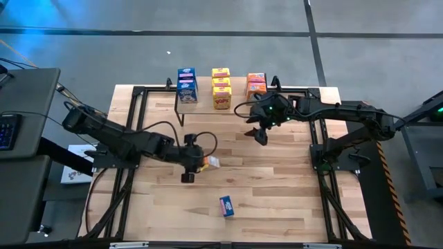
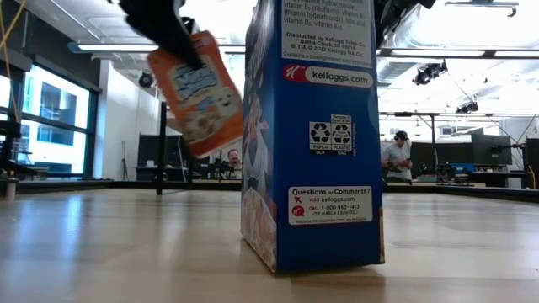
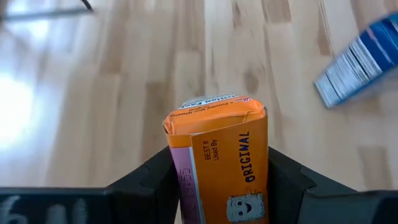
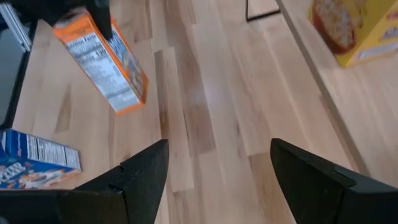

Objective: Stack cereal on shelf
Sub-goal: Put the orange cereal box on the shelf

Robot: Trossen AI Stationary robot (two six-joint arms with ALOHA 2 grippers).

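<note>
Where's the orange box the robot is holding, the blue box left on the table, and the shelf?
orange box (image 3: 217, 165), left wrist view, top face.
blue box (image 1: 226, 205), high view, middle of box.
shelf (image 1: 239, 99), high view, bare plank.

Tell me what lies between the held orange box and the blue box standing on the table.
Nothing: the high view shows only bare table between the orange box in the left gripper and the blue box.

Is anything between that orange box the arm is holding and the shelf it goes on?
The right gripper. The left gripper holds the orange box above bare table; the shelf lies beyond, the right gripper in between.
</note>
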